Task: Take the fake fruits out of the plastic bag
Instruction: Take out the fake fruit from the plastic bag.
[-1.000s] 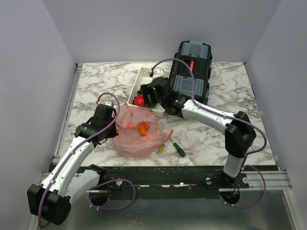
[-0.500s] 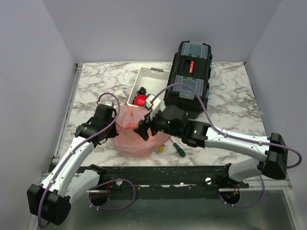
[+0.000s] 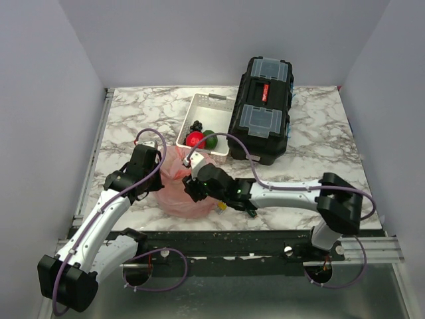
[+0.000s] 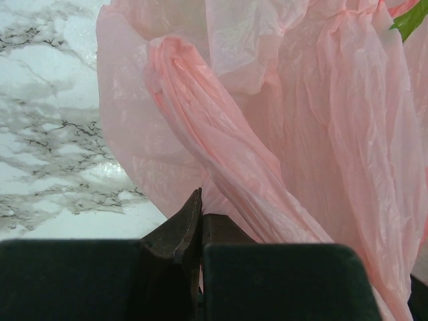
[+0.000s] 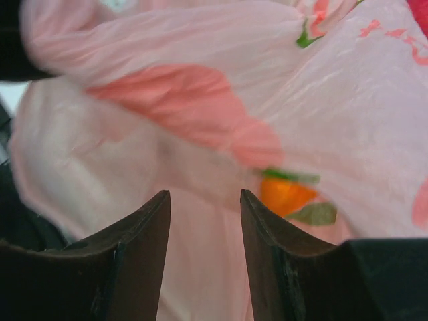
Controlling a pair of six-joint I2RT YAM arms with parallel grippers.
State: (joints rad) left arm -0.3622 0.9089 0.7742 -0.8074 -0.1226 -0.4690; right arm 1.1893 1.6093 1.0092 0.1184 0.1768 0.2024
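Left claw (image 4: 199, 212): closed on a fold of the bag (image 4: 281, 134); we should hold it taut.
Right claw (image 5: 204, 221): jaws parted over the film, nothing held.
Orange fruit (image 5: 286, 194): inside the bag, right of the jaws; we should shift across before closing.
Tray (image 3: 199, 107): holds red fruit (image 3: 194, 139) and green fruit (image 3: 210, 139).

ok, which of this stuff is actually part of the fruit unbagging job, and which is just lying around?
Job:
- plastic bag
- orange fruit, inside the bag
- red fruit, dark green fruit and black grapes, already out, in the white tray

Lying about:
- black toolbox, beside the tray
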